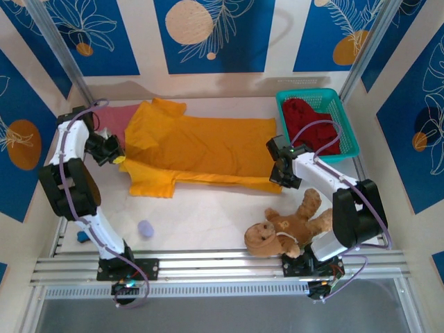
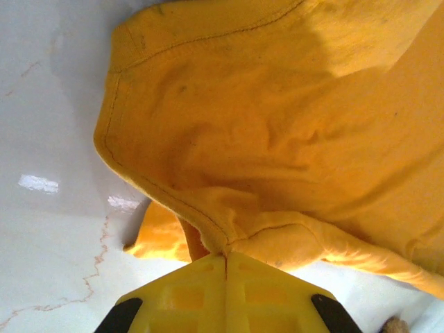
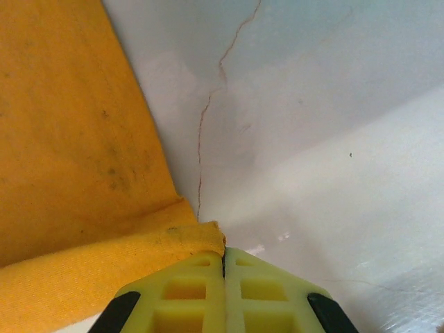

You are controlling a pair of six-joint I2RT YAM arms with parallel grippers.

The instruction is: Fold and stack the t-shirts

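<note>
White worktop [image 1: 208, 215]: teddy bear [image 1: 288, 229] at 5 o'clock. Mid-worktop, the mustard-orange t-shirt [image 1: 201, 146] lies spread; your left jaws are clamped on its 9 o'clock edge, right jaws on its 3 o'clock hem corner. Dark red t-shirt [image 1: 309, 118] sits in the basket [image 1: 348, 130] at 1 o'clock.

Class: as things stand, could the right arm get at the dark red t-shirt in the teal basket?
Probably not yet: the right gripper is shut on the mustard-orange t-shirt. The dark red t-shirt lies uncovered in the basket close beside that arm, so reach looks fine once it lets go.
</note>
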